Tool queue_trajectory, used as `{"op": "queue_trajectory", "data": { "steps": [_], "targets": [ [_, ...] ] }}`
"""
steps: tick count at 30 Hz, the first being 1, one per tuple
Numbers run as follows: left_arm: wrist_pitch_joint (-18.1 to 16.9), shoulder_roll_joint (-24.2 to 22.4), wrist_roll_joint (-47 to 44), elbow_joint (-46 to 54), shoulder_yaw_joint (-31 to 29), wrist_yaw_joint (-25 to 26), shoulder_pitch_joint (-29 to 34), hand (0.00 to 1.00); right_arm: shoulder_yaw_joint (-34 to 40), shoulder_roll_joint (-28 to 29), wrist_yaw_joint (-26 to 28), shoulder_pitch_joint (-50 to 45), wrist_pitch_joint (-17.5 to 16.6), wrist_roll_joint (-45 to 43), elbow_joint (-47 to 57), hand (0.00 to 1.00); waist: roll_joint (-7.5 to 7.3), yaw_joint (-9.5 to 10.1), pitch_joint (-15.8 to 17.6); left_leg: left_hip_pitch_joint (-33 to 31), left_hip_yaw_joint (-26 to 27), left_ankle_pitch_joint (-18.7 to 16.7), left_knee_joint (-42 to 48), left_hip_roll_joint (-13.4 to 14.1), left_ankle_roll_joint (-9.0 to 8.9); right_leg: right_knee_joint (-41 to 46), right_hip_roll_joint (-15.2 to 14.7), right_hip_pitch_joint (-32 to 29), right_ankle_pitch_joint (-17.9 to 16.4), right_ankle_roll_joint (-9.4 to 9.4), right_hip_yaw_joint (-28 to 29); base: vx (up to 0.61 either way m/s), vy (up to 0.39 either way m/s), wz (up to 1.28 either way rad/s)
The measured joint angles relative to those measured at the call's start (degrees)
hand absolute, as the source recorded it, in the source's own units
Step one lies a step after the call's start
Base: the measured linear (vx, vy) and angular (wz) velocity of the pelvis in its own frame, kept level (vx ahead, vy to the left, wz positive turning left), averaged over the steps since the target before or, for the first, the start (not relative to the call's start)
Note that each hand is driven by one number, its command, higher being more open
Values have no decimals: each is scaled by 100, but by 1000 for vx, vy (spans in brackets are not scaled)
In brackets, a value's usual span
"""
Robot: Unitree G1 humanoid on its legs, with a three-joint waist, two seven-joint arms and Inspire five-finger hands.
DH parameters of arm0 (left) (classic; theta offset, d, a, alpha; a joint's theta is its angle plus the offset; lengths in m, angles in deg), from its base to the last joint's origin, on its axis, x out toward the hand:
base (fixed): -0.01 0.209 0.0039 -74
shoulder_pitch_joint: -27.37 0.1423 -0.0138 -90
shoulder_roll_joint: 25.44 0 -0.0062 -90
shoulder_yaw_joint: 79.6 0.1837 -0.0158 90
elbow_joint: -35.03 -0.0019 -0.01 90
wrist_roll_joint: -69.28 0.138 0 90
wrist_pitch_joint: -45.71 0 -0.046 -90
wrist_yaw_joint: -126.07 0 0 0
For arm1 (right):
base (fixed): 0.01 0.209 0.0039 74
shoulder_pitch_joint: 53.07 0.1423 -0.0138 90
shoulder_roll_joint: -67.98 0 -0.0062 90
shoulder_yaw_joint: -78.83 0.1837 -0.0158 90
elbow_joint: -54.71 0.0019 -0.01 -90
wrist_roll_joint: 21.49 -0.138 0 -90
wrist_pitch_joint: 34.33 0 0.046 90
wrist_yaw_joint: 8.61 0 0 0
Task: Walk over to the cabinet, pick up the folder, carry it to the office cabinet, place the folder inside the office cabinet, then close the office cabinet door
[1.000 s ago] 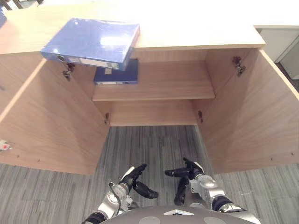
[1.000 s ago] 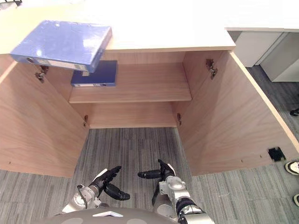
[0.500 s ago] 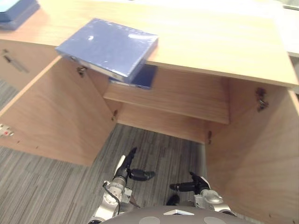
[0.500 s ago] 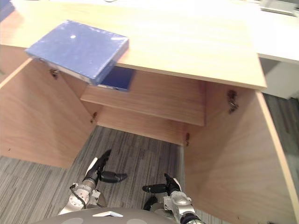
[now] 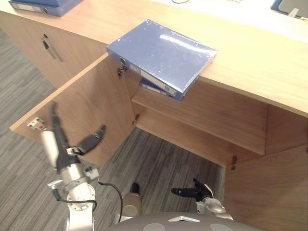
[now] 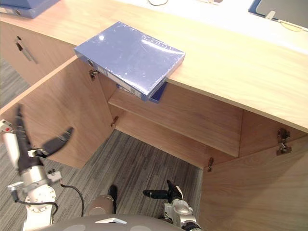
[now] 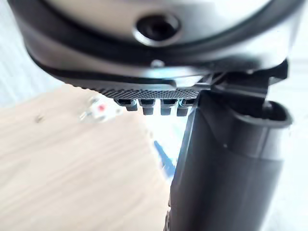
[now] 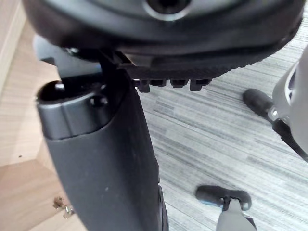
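You look along right hand (image 8: 106,159): dark bulk close to lens, thumb thick and near, row of finger bases beside it. Past thumb on one side, pale wood cabinet panel (image 8: 19,130), with small metal fitting (image 8: 62,204) on wood. On other side, grey striped carpet floor (image 8: 216,134).

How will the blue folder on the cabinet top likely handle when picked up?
The blue folder looks thick and board-covered, so probably stiff, not floppy. Its cover has a bright sheen, so it may be slippery. One end overhangs the front edge of the cabinet top, so a push could tip it off.
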Motion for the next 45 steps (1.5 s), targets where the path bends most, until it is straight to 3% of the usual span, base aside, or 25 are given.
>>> {"op": "queue_trajectory", "data": {
  "steps": [4,8,16,21,26,30,34,38,45],
  "targets": [
    [17,-16,594,548,153,610,-39,100,-220,-33,-2,9,20,9,-82,100,81,-11,-78,215,31,395,-631,-40,-22,-81,8,-60,-1,0,151,-70,-27,-3],
    [15,-14,928,912,272,870,-101,100,-296,-53,-23,14,21,13,-83,100,88,-19,-170,524,164,818,-1420,-53,-38,-234,48,-129,-4,4,414,-92,-17,-13],
    [11,9,934,1426,93,1185,-183,100,-301,-51,-55,23,35,25,-88,100,76,-35,-187,567,120,979,-1494,-79,-6,-238,101,-111,0,18,401,-64,-11,1],
    [10,491,944,1492,15,1167,-207,100,-621,-76,-18,158,60,241,-324,100,68,-15,-210,517,53,1024,-1495,-71,-29,-321,119,-106,23,56,390,-44,-1,5],
    [-54,1305,985,1491,241,794,-223,100,-738,-78,79,225,71,240,-412,100,70,-15,-275,466,15,1082,-1494,-48,-14,-378,199,-86,66,106,379,-6,-2,1],
    [-338,2180,1194,1413,1080,313,-515,100,-852,-142,129,292,70,233,-486,100,90,-24,-390,476,-13,1116,-1494,-56,-15,-425,208,-29,95,113,350,2,-9,3],
    [-701,2725,1476,1044,1720,-88,-907,100,-967,-172,223,352,64,225,-508,100,170,-70,-455,490,-21,1134,-1494,-50,-13,-419,208,-12,97,111,346,-2,-5,1],
    [-757,2964,1641,475,2232,-335,-1205,100,-1108,-171,268,354,60,223,-519,100,249,-204,-516,517,20,1140,-1495,-31,-17,-409,203,-9,100,106,381,-6,-1,-3],
    [-744,3247,1949,-500,2964,-631,-1600,100,-1189,-171,283,345,58,222,-517,100,217,-360,-549,580,214,1136,-1498,50,-23,-375,217,-96,122,71,595,-19,-4,-16]
  ]
}}
